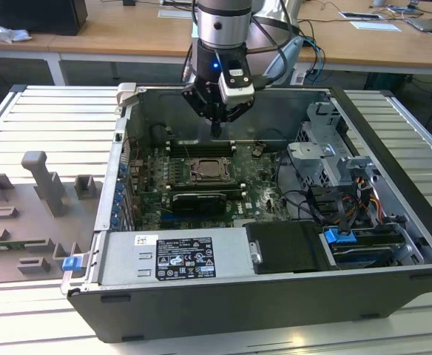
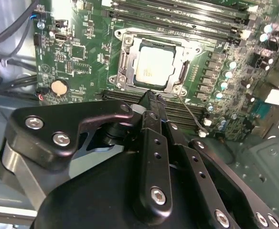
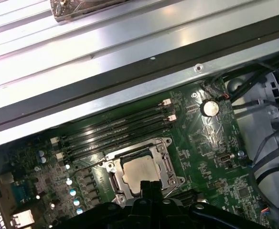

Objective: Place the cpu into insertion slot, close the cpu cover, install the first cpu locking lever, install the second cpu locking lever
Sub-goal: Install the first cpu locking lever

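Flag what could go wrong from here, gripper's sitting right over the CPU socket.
1. The locking lever is a thin wire angling out from the cpu cover; the shut gripper could slip off it and strike the motherboard.
2. The gripper hangs close by the cover's edge; a slightly off descent might press the cpu or bend the cover.

Exterior view looks obliquely down from mid distance, whole open black metal computer case [image 1: 201,314] in frame. Both wrist views sit close above the green motherboard [image 2: 82,52] [image 3: 211,143], facing opposite ways, sharing the silver-rimmed square insertion slot [image 2: 122,62] [image 3: 112,179].
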### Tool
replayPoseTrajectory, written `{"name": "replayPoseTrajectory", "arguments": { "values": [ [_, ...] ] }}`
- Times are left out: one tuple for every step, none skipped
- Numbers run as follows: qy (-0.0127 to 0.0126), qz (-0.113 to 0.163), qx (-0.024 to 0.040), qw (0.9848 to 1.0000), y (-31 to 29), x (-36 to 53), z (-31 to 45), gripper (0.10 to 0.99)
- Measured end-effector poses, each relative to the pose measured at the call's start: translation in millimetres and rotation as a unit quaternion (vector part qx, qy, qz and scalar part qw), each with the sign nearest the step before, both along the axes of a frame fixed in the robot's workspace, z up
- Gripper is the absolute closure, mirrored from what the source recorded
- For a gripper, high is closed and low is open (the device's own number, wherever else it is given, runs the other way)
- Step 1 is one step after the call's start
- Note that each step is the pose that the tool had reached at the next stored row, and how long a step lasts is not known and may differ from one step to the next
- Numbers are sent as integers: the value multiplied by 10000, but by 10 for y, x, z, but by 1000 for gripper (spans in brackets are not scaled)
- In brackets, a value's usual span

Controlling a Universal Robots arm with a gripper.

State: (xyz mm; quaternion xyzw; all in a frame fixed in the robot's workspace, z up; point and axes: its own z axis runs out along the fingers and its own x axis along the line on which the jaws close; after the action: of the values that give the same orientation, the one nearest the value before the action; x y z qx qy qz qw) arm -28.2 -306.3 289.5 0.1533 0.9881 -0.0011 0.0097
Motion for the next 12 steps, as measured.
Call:
{"name": "replayPoseTrajectory", "arguments": {
  "values": [
    [0,60,0,10000,0,0,0,980],
    [0,148,0,9999,0,0,0,980],
    [0,226,0,9997,0,0,0,980],
    [0,315,0,9995,0,0,0,980],
    [0,403,0,9992,0,0,0,980],
    [0,507,0,9987,0,0,0,980],
    [0,594,0,9982,0,0,0,980],
    [0,702,0,9975,0,0,0,980],
    [0,784,0,9969,0,0,0,980],
    [0,852,0,9964,0,0,0,980],
    [0,947,0,9955,0,0,0,980],
    [0,1027,0,9947,0,0,0,980]
  ]
}}
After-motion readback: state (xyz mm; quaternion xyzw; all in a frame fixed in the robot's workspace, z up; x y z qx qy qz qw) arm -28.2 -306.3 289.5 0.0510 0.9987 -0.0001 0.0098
